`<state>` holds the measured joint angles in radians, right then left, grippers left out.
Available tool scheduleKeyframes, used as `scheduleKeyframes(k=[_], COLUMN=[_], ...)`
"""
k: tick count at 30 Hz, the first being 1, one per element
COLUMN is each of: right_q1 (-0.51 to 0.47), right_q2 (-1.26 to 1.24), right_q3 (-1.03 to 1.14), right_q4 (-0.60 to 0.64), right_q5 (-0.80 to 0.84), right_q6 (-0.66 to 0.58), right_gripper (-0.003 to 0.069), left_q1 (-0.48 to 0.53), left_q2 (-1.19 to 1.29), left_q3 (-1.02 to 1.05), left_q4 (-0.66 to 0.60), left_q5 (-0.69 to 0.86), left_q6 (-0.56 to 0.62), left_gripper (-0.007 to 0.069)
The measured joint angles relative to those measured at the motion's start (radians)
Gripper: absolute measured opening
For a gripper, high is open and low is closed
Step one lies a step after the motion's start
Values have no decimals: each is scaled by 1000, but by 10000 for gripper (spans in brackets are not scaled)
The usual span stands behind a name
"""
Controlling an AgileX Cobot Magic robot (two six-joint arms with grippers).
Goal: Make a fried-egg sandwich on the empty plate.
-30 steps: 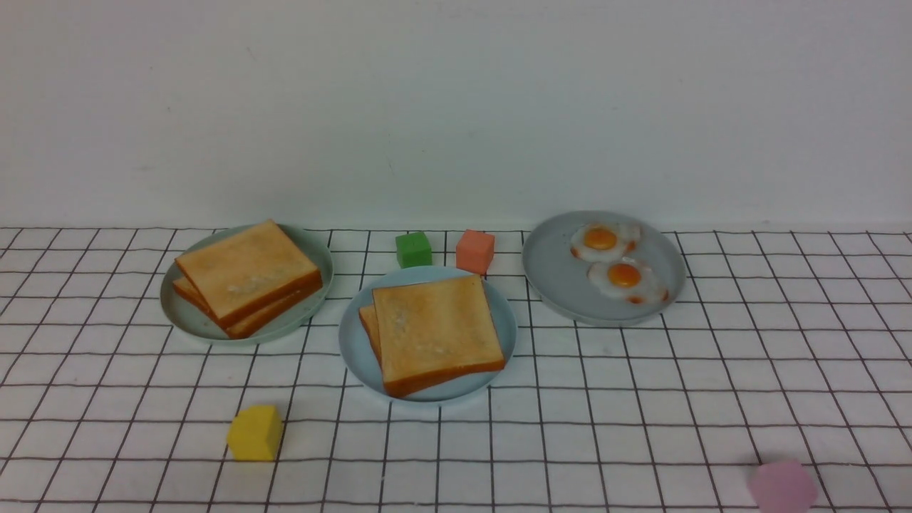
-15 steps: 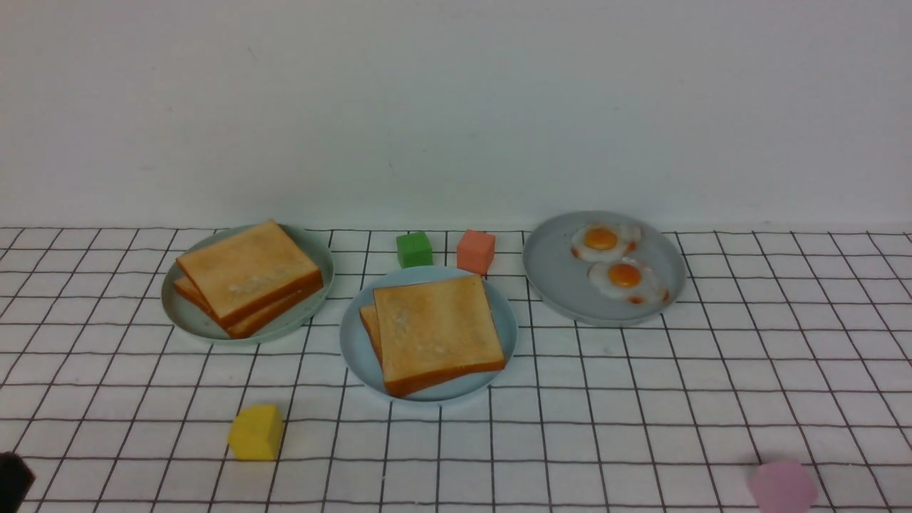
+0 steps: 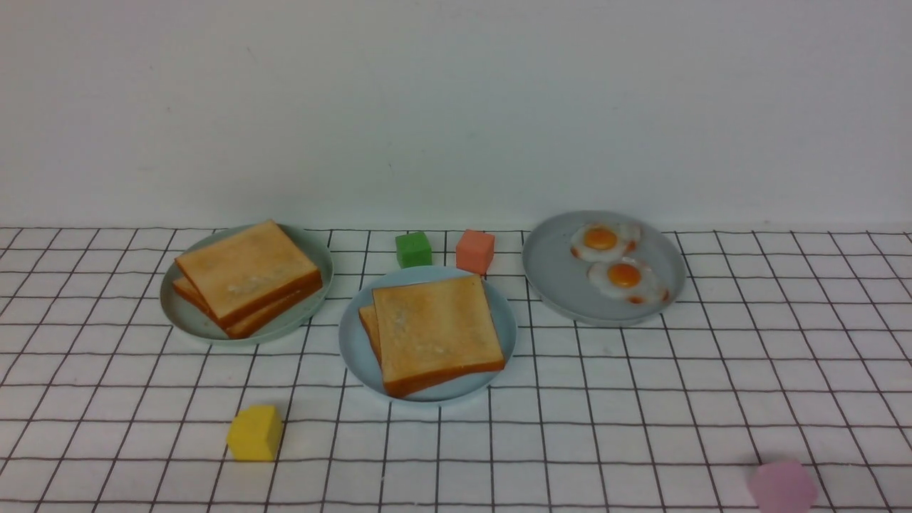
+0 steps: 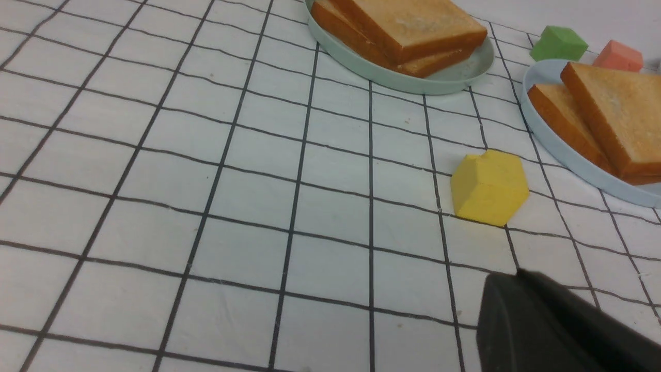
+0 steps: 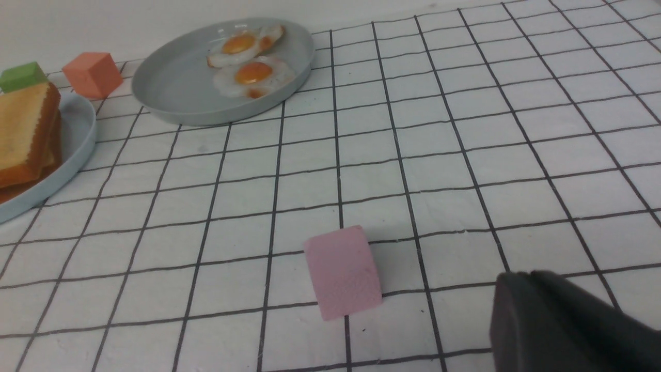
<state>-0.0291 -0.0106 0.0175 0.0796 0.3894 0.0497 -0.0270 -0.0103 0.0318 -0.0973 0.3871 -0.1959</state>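
From the front camera I had no arm in sight, only the checked surface [image 3: 641,399] and what stood on it. The light blue plate [image 3: 356,349] sat in the middle, and on it lay the sandwich [image 3: 434,331]: two toast slices stacked, the upper one shifted a little toward the right so the lower slice's edge showed on the left. I could not see an egg between them from any view. A grey-green plate [image 3: 192,324] on the left carried another toast stack [image 3: 246,274]; a grey plate [image 3: 563,285] on the right held two small fried eggs [image 3: 616,262], touching each other. A green cube [image 3: 413,249] and an orange cube [image 3: 474,251] stood just behind the blue plate, a yellow cube [image 3: 254,432] near its front left, a pink cube [image 3: 781,486] well apart at the front right. Each wrist camera showed me only one dark corner of its claw, the left claw [image 4: 547,325] near the yellow cube and the right claw [image 5: 557,325] near the pink one, so I could not tell whether either was spread or pressed together.
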Motion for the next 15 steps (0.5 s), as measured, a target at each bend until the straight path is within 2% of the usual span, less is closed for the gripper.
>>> scheduleKeyframes(k=[15], right_q1=[0], right_q2=[0], right_q3=[0], right_q4=[0], right_q5=[0], right_q6=[0], right_gripper=[38], left_q1=[0], left_q2=[0], left_q3=[0], left_q4=[0], left_q5=[1], left_q6=[2], left_gripper=[-13])
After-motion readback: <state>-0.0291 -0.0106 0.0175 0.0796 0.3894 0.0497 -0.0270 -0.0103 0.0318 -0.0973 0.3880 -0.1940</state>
